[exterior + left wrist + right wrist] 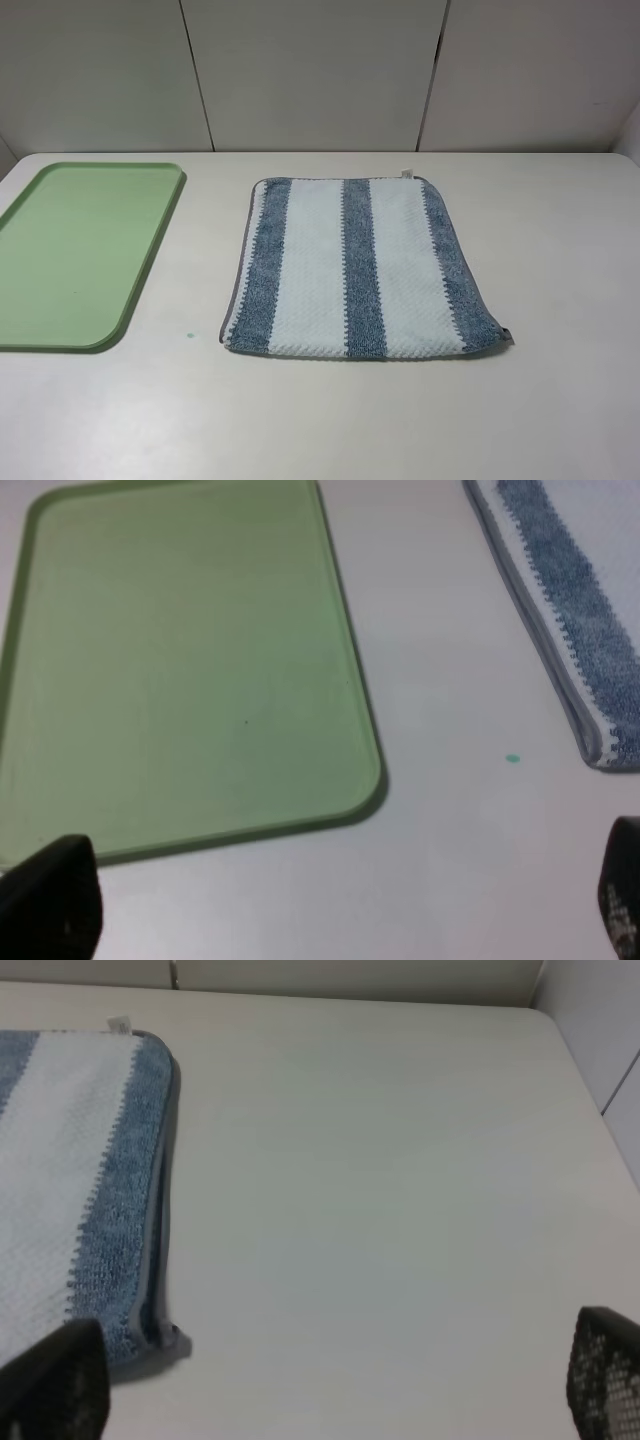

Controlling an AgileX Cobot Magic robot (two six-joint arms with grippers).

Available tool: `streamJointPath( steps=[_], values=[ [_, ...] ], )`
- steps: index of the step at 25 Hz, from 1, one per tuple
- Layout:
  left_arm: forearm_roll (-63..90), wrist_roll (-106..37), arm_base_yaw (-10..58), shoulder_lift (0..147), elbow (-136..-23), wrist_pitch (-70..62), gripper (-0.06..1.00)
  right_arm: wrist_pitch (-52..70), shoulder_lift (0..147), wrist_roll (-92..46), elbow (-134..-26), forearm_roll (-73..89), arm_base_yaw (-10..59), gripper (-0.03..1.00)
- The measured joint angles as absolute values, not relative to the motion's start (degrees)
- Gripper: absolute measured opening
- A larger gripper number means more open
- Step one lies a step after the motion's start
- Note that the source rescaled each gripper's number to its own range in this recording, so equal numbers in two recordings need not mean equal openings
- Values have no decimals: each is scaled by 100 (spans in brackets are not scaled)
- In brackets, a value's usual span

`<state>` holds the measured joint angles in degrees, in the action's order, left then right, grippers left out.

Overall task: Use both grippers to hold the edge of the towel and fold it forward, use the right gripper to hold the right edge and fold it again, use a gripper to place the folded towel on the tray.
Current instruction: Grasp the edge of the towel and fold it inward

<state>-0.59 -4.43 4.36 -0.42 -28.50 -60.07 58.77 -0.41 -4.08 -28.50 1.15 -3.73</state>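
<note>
striped towel (360,265) laid flat mid-worktop (560,400), green tray (60,250) well apart to its left. left fingers (50,905) and right fingers (55,1385) are spread wide, nothing held. if only one layer of the doubled right hem is pinched, the fold could be dragged askew.

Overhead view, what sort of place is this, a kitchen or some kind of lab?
Likely a lab test bench, not a kitchen: a plain white table, white panel walls behind it, and only a striped towel and green tray laid out.
</note>
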Motion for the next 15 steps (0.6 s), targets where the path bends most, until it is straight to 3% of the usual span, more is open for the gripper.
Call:
streamJointPath(
  steps=[15],
  values=[
    [-59, -443, 436, -42, -2850, -6007, 100, 5877, -41, -408, -2850, 115, -373, 100]
  ],
)
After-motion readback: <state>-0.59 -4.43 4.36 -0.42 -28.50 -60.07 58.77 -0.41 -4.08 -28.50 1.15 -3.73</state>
